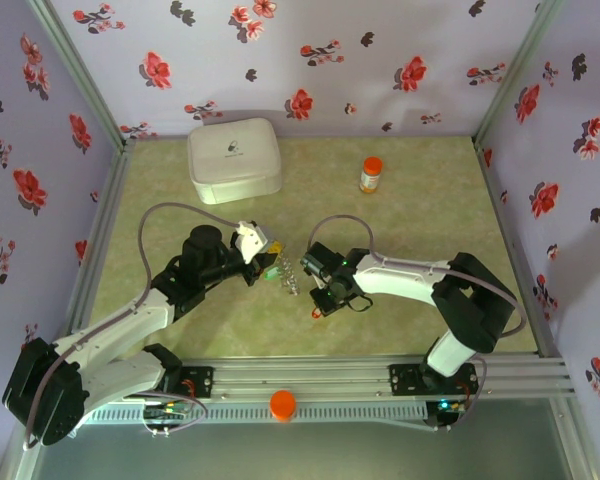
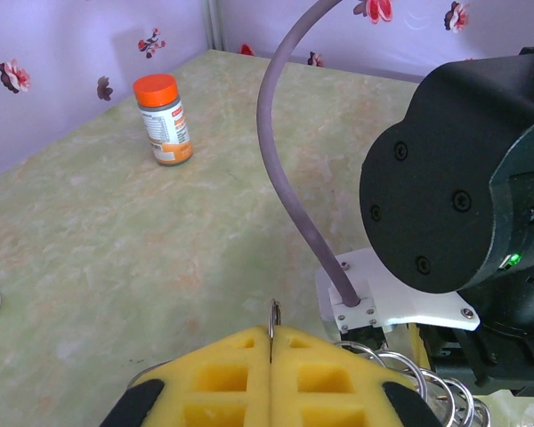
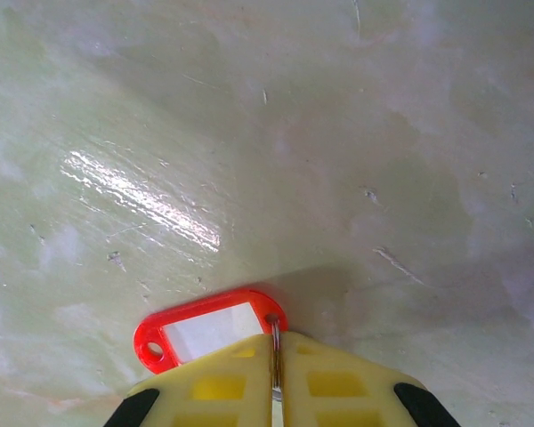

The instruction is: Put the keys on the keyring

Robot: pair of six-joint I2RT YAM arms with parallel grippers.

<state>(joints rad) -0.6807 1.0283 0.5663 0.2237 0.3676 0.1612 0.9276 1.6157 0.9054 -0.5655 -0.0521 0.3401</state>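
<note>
Gleaming green marbled table [image 1: 430,225], floral walls [image 1: 280,90].

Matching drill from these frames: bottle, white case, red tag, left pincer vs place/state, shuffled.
Things:
1. bottle
2. white case
3. red tag
4. left pincer

Place or state:
A. back left of the table
B. shut on a thin metal ring
C. upright, back right
D. at the right pincer's tips, its small ring pinched

Pairs: 1-C, 2-A, 3-D, 4-B
</note>
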